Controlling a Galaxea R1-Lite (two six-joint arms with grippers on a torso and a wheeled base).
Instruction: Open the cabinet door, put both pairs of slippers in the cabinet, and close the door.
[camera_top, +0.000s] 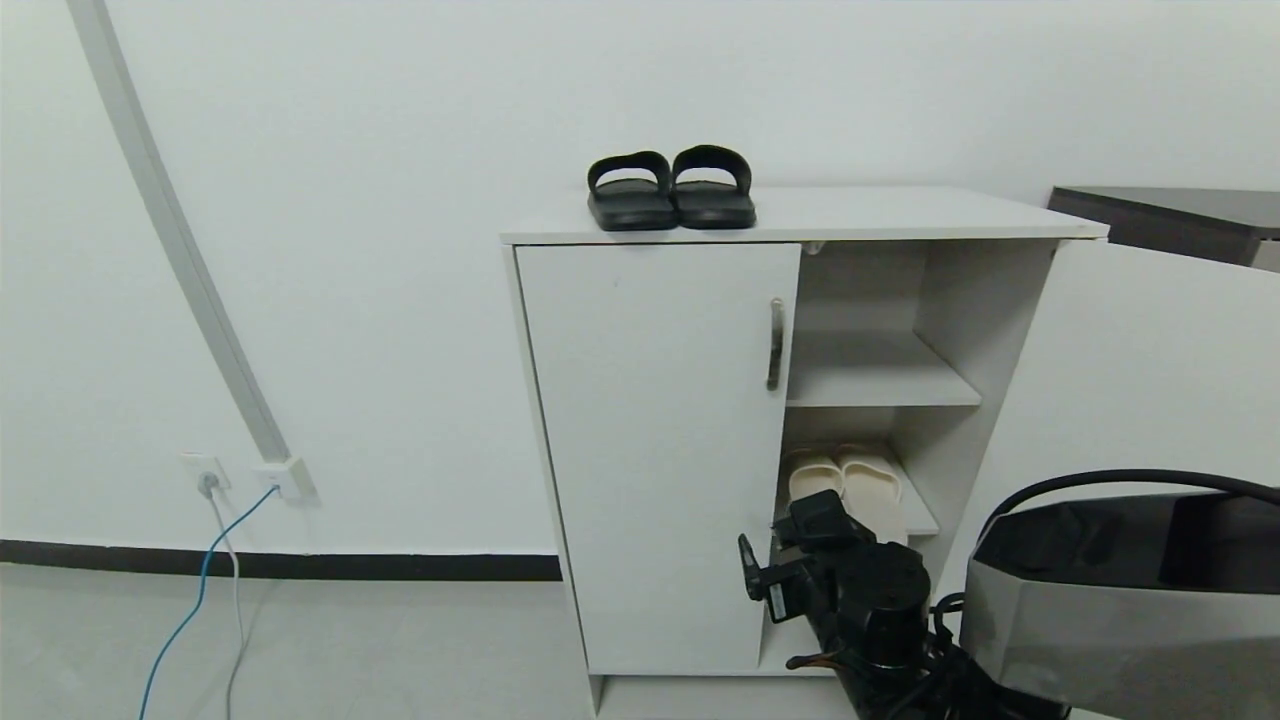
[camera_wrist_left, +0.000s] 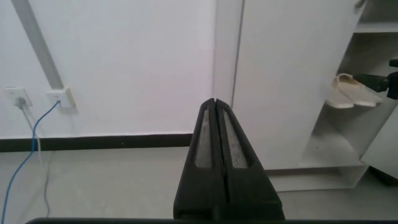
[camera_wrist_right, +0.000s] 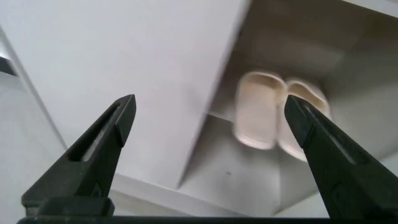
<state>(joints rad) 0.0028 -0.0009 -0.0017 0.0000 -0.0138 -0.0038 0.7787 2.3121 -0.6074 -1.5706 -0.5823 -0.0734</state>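
**One pair in, one pair to go**

Door (camera_top: 1150, 380) stands open. Cream slippers (camera_top: 845, 480) sit on the lower shelf (camera_top: 922, 520) inside the cabinet (camera_top: 900, 212). Black slippers (camera_top: 670, 190) sit on its top, not yet stowed, and the door is left to close.

Right gripper (camera_wrist_right: 208, 102): fingers spread wide, empty, facing the cream pair. Left gripper (camera_wrist_left: 214, 112): fingers pressed together, holding nothing.

Head view takes in the black pair up top. Both wrist views look lower, at the cream pair.

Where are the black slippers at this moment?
In the head view, the black slippers stand side by side on the cabinet top, toward its left end, above the closed left door.
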